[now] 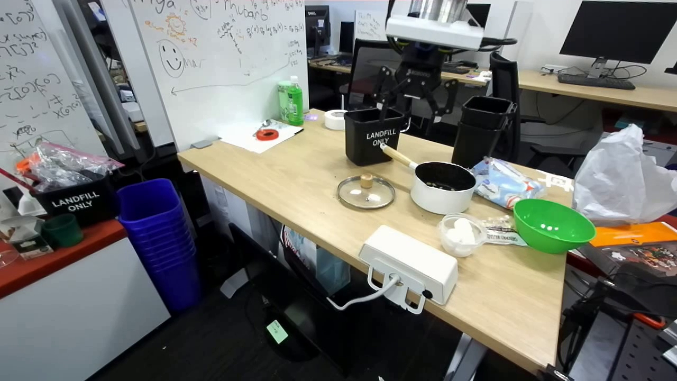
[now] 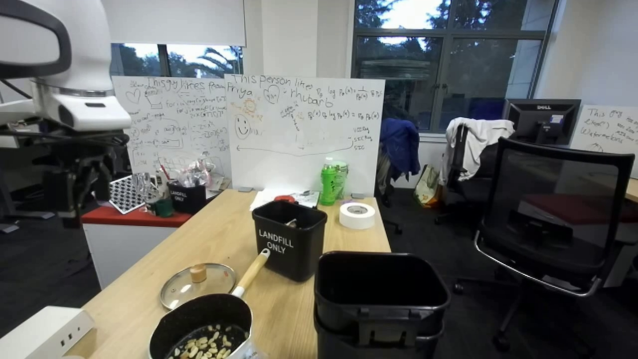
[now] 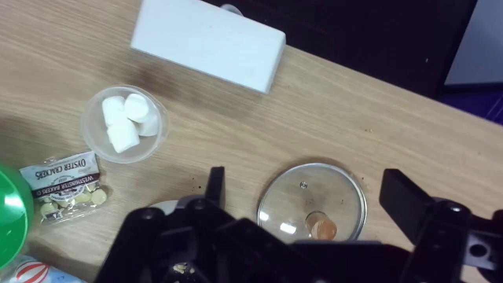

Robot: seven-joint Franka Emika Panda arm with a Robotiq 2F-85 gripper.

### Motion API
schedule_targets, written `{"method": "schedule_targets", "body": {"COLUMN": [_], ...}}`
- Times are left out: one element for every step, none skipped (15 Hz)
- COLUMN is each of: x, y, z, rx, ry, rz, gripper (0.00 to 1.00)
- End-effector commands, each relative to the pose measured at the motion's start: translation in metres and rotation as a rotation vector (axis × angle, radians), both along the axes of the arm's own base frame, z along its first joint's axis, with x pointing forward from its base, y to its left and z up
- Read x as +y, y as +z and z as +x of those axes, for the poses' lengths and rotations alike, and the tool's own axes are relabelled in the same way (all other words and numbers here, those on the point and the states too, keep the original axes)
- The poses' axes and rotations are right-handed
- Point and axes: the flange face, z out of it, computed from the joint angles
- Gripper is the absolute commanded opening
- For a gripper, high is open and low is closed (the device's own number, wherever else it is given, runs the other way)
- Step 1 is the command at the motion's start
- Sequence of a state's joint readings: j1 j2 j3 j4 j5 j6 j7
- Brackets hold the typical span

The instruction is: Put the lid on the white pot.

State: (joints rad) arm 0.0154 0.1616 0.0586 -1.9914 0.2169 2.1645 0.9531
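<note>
The lid, clear glass with a metal rim and wooden knob, lies flat on the table in both exterior views [image 1: 353, 198] [image 2: 217, 280] and in the wrist view [image 3: 326, 188]. The white pot [image 1: 443, 197] stands upright beside it, uncovered, with its wooden handle toward the black bin; nuts lie inside it in an exterior view [image 2: 199, 319]. In the wrist view my gripper's body hides most of the pot. My gripper [image 1: 410, 114] is open and empty, high above the table. In the wrist view its spread fingers [image 3: 304, 173] frame the lid from above, with no contact.
A black bin [image 1: 372, 151] stands behind the lid and stacked black bins [image 1: 478, 132] behind the pot. A white power box [image 1: 410, 259] sits at the table edge. A cup of marshmallows [image 1: 461, 235], a cracker packet [image 1: 502, 233], a blue bag [image 1: 505, 182] and a green bowl [image 1: 552, 225] surround the pot.
</note>
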Motion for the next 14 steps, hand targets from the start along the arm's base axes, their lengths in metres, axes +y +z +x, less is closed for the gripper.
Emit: {"method": "schedule_targets", "body": {"x": [-0.014,-0.016,-0.017,-0.020,-0.020,-0.018,-0.017,-0.016,-0.016,-0.017,-0.017,-0.017,-0.017,-0.017], "y": [-0.025,-0.034,-0.039,-0.037,-0.043,-0.044,-0.043,-0.041,-0.040,-0.040,-0.040,-0.040,-0.040,-0.045], "z": [0.034,0.040,0.044,0.035,0.040,0.042,0.043,0.043,0.043,0.043,0.043,0.043,0.043,0.048], "rx": [0.014,0.015,0.011,0.017,0.019,0.021,0.020,0.017,0.016,0.016,0.016,0.016,0.016,-0.005], "ry": [-0.204,-0.263,-0.322,-0.232,-0.271,-0.289,-0.298,-0.301,-0.304,-0.305,-0.306,-0.306,-0.306,-0.326], "rz": [0.015,0.010,-0.003,-0.004,-0.006,-0.006,-0.005,-0.005,-0.005,-0.005,-0.005,-0.005,-0.005,-0.016], "gripper": [1.00,1.00,1.00,1.00,1.00,1.00,1.00,1.00,1.00,1.00,1.00,1.00,1.00,1.00]}}
